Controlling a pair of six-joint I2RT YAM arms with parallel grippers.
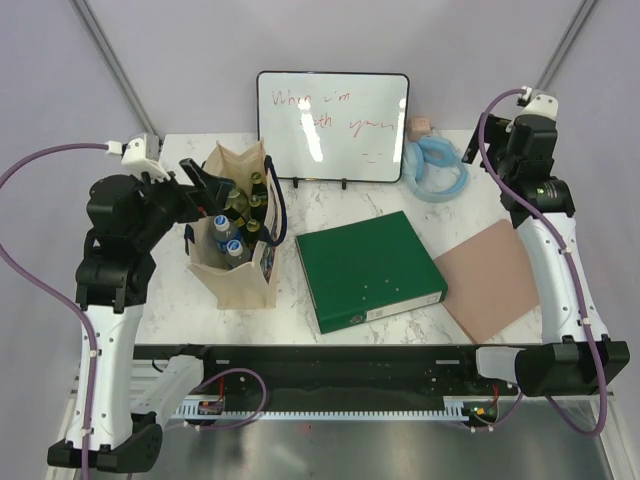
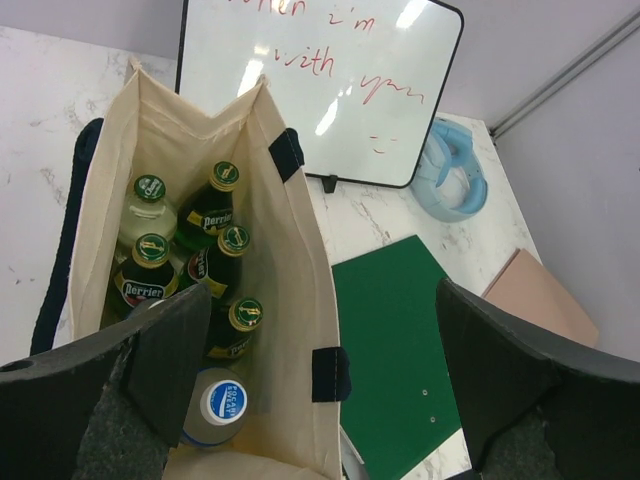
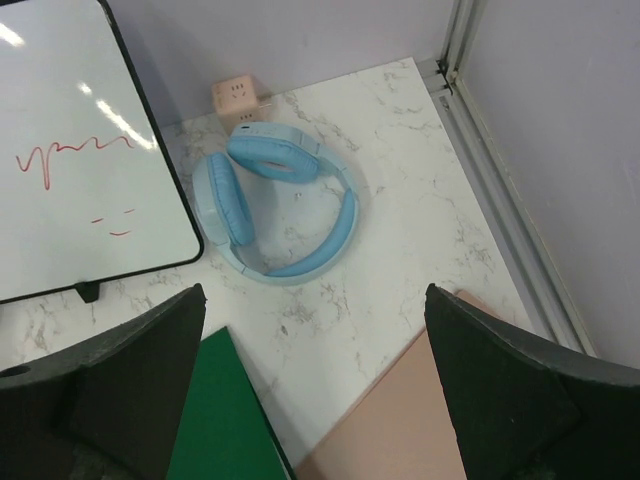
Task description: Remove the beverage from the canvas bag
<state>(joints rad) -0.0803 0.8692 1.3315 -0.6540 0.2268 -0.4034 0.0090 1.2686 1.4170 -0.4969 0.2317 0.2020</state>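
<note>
Bottles (image 2: 205, 222) are standing upright in the bag (image 2: 288, 255), so the left tool (image 2: 322, 300) is hovering overhead, spread wide.

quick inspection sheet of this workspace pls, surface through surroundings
surface: white marble table, no spills seen
job's things: canvas bag upright at the left, mouth open; green Perrier bottles and two blue-capped bottles inside
clutter: whiteboard, green binder, tan board, blue headphones, small pink cube
grippers: left gripper above the bag's mouth, jaws open, empty; right gripper above the far right corner, jaws open, empty
cables: purple cables loop off both arms, not touching the bag
surroundings: plain walls, metal frame struts
</note>
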